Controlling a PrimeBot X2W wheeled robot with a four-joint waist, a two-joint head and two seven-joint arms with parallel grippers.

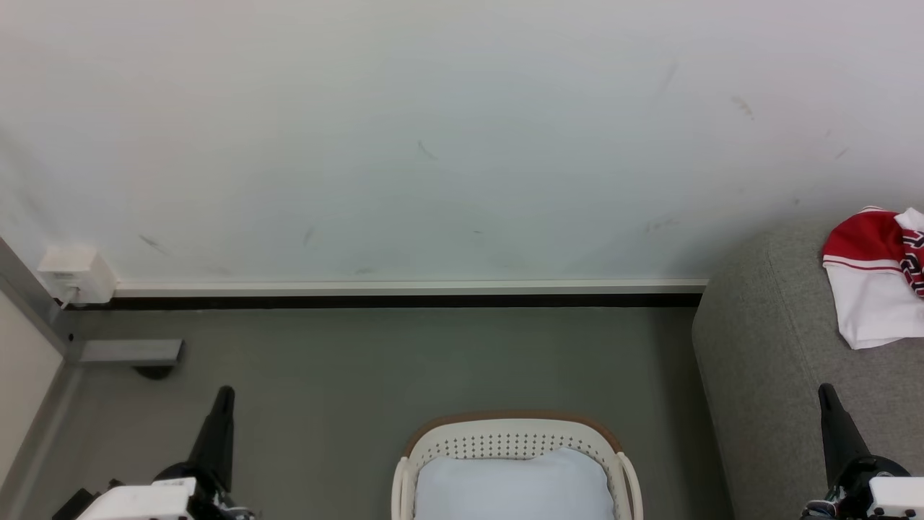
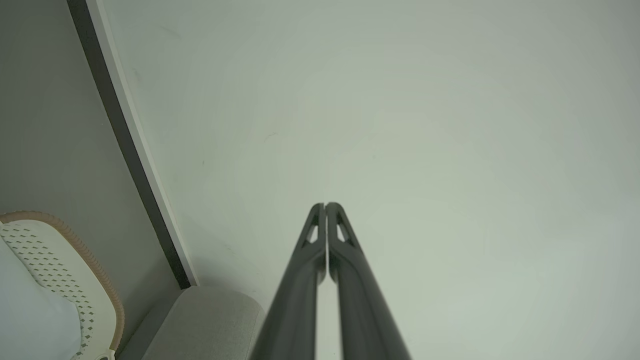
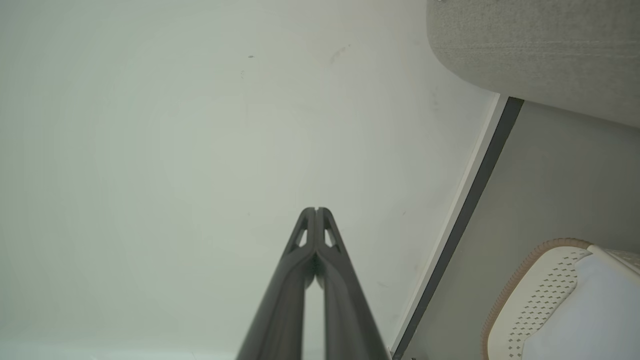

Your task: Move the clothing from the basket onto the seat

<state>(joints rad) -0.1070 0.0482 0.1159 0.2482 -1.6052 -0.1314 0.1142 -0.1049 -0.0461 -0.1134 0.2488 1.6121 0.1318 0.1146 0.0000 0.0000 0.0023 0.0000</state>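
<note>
Clothing [image 1: 877,289]: one red and white jersey lies crumpled on the seat [image 1: 765,375] at the head view's right edge, well apart from the basket [image 1: 514,432]. The basket stands on the grey floor [image 1: 325,375] near the seat, with a plain pale cloth [image 1: 516,487] inside. Left gripper [image 2: 325,206] and right gripper [image 3: 316,210]: fingers pressed together, nothing between them, both pointed toward the white wall [image 1: 433,144]

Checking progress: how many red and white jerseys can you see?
1: the jersey lies on the grey seat at the head view's right edge, cut off. More may hide under the pale cloth in the basket.
</note>
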